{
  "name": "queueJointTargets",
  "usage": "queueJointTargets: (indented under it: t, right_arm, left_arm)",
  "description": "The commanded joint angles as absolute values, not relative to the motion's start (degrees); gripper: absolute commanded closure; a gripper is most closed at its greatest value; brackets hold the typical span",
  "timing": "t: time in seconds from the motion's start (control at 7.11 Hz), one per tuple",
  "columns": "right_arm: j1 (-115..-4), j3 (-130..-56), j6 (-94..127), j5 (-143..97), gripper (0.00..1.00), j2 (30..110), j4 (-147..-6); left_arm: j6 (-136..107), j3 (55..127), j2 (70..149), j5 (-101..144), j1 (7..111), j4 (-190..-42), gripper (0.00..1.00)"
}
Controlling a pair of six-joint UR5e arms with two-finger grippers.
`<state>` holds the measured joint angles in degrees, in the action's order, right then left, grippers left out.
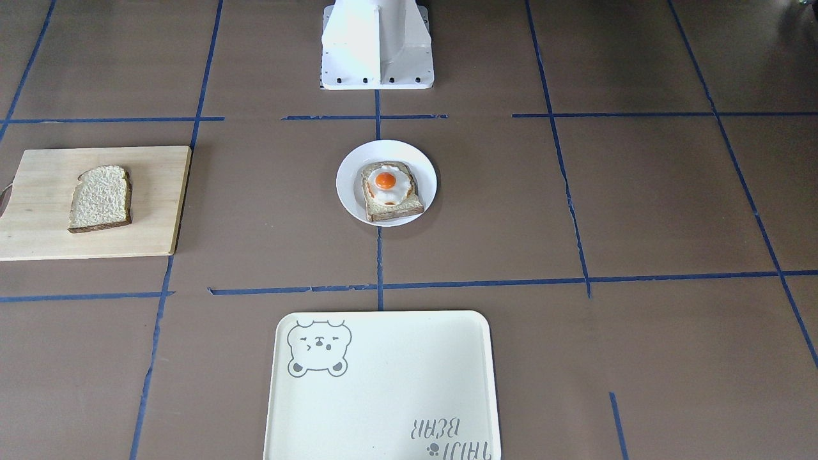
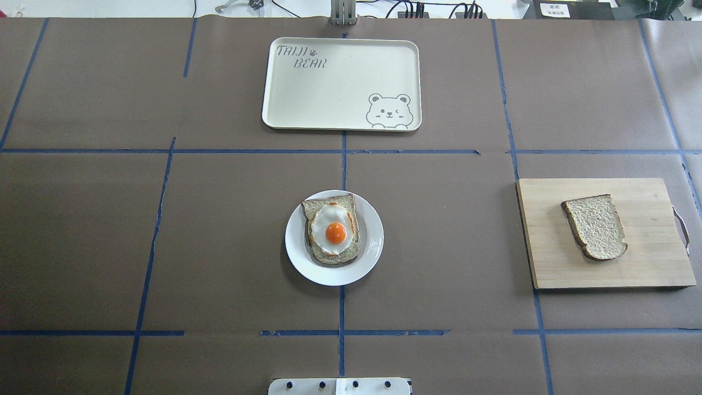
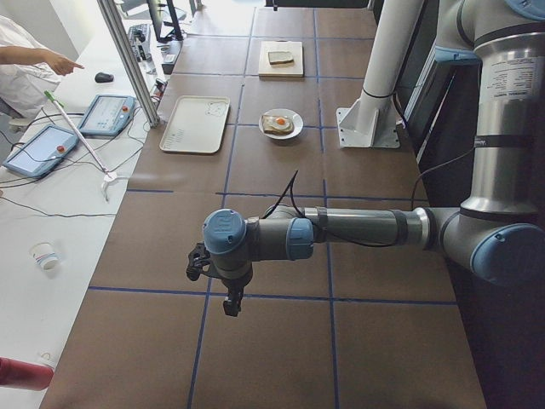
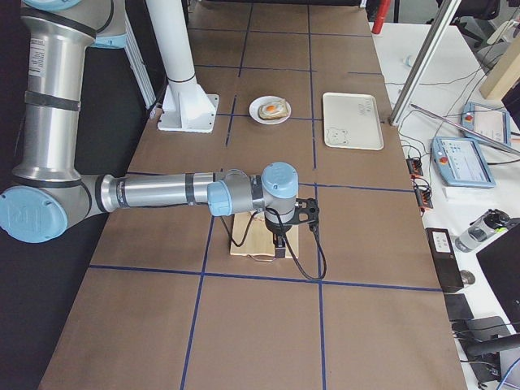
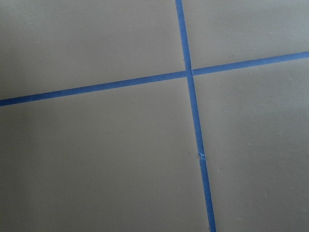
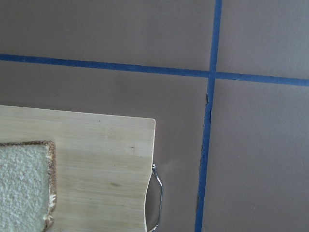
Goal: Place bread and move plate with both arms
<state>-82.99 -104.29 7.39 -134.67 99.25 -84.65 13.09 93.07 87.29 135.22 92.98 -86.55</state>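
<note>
Now, stage: opening, as I judge it; neither gripper touches the bread or the plate
Bread (image 2: pixel 595 226): flat on the board (image 2: pixel 647 263), well to the plate's right (robot's right), crumb up, nothing on it
Plate (image 2: pixel 374 241): on the centre line just ahead of the base (image 2: pixel 340 385), where both arms should reach it; it carries the egg slice (image 2: pixel 332 230), so the bread likely goes on top
Tray (image 2: pixel 340 82): beyond the plate, away from the robot; probably where the plate is meant to go
Right gripper (image 4: pixel 280 244): hangs above the board's end farthest from the plate; its camera sees the board's corner, the metal handle (image 6: pixel 158 193) and the bread's crust, so it looks set to take the bread; released or clenched, I cannot tell
Left gripper (image 3: pixel 228 298): above bare table (image 5: pixel 96 159), well to the plate's left; how its fingers stand cannot be told; it seems parked there to leave the plate free
Risk: the egg is domed, so bread laid off-centre could slide
</note>
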Motion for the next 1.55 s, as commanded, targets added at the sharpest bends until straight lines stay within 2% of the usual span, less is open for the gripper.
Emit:
queueJointTargets:
  t: [0.0,0.28,0.56,0.7,0.84,0.98,1.12,1.27,1.41]
  right_arm:
    - [-81.3,-104.4,8.0,-134.7,0.00,99.2,-84.6]
    - [-79.6,-104.5,9.8,-134.6,0.01,99.1,-82.1]
    - [-72.1,-104.1,29.4,-134.5,0.03,99.3,-71.2]
    - [-67.2,-103.7,40.4,-133.7,0.09,99.2,-64.8]
    - [-64.2,-103.4,44.6,-132.5,0.27,99.2,-59.9]
    - [-62.9,-101.2,44.8,-132.0,0.38,99.2,-57.5]
    - [-60.8,-99.9,44.7,-131.1,0.37,99.2,-55.2]
    - [-58.4,-98.4,44.9,-130.3,0.27,99.1,-54.2]
    - [-57.9,-97.9,44.9,-130.3,0.23,98.8,-54.1]
  left_arm:
    - [13.2,93.5,86.9,135.3,93.0,-86.7,0.00]
    - [13.1,93.5,86.9,135.3,93.0,-86.7,0.00]
    - [13.1,93.5,86.9,135.4,93.0,-86.7,0.00]
    - [13.1,93.5,86.9,135.4,93.0,-86.7,0.00]
    - [13.1,93.5,86.9,135.4,93.0,-86.7,0.00]
    - [13.1,93.5,86.9,135.4,93.0,-86.7,0.00]
    - [13.1,93.6,87.0,135.4,93.0,-86.7,0.00]
    - [13.1,93.6,87.0,135.4,93.0,-86.7,0.00]
    - [13.1,93.7,87.0,135.4,93.0,-86.7,0.00]
